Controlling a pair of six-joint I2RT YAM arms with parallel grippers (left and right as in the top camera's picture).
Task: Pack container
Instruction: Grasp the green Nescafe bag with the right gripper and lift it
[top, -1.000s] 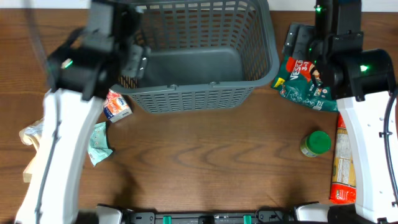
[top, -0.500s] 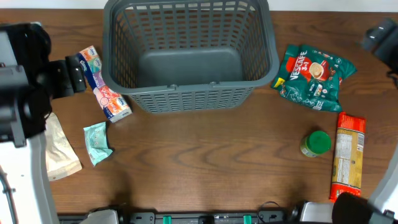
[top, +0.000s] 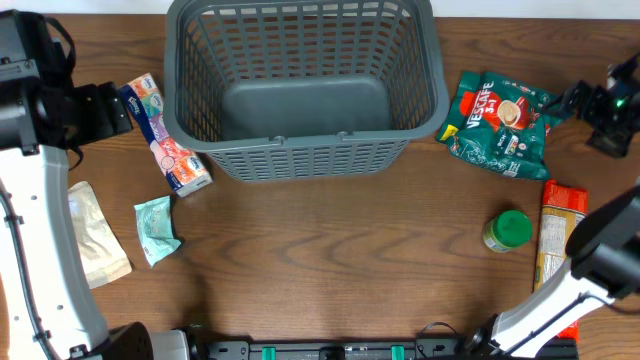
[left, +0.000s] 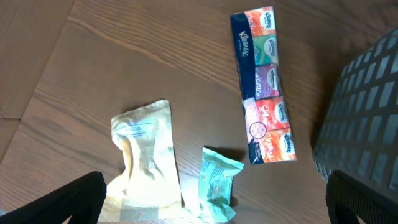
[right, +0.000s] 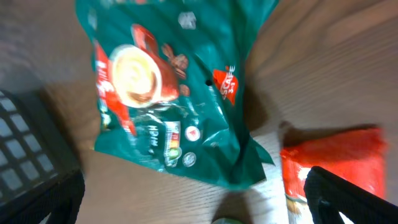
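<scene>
The container (top: 305, 158) stands on the counter (top: 330, 260), its grey floor bare. My left end effector (left: 217, 198) and right end effector (right: 198, 198) are both spread wide.

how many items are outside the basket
6. Left of the dark grey slotted basket: colourful tissue pack, beige pouch, teal packet. Right: green coffee bag, green-lidded jar, orange packet.
</scene>
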